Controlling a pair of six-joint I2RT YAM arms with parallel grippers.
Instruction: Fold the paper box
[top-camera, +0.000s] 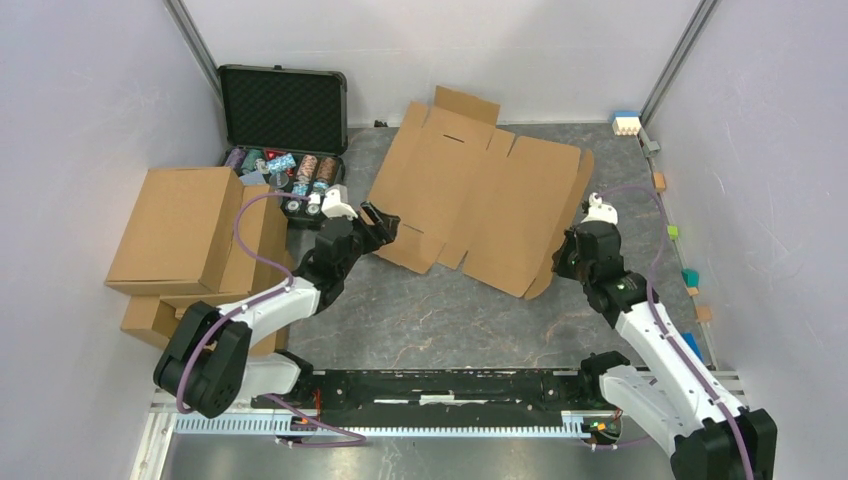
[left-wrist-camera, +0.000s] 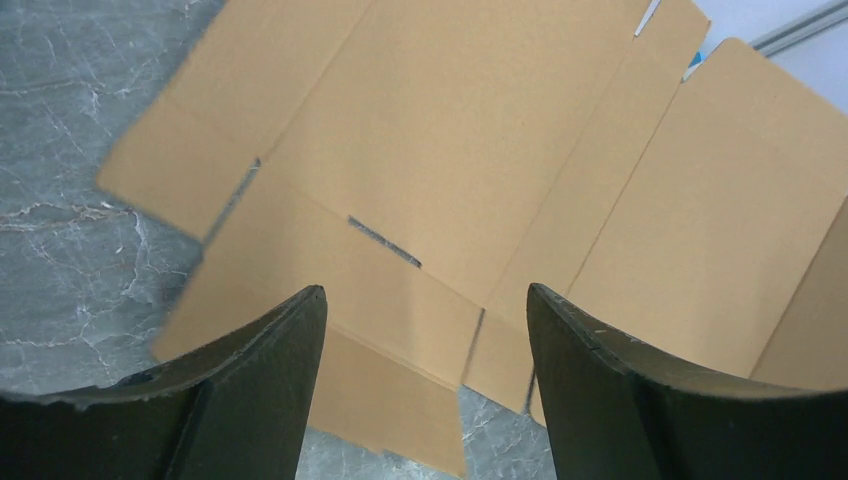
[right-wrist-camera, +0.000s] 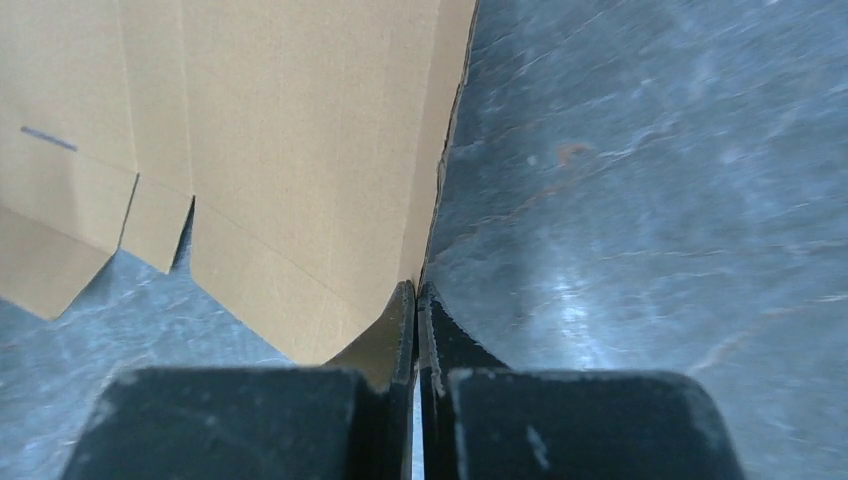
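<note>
The paper box (top-camera: 480, 195) is a flat brown die-cut cardboard sheet with flaps and creases, lying on the grey table. My left gripper (top-camera: 380, 226) is open and empty, just off the sheet's near-left flap. In the left wrist view the sheet (left-wrist-camera: 450, 150) lies ahead between the spread fingers of the left gripper (left-wrist-camera: 425, 290). My right gripper (top-camera: 563, 262) is shut on the sheet's right edge near its front corner. In the right wrist view the cardboard (right-wrist-camera: 280, 150) runs into the closed jaws of the right gripper (right-wrist-camera: 417, 290), and that edge is lifted a little.
A pile of ready-made brown cartons (top-camera: 190, 240) stands at the left. Behind it is an open black foam-lined case (top-camera: 283, 105) with poker chips (top-camera: 290, 170). Small coloured blocks (top-camera: 690, 275) line the right edge, and a white and blue block (top-camera: 626, 122) sits at the back right.
</note>
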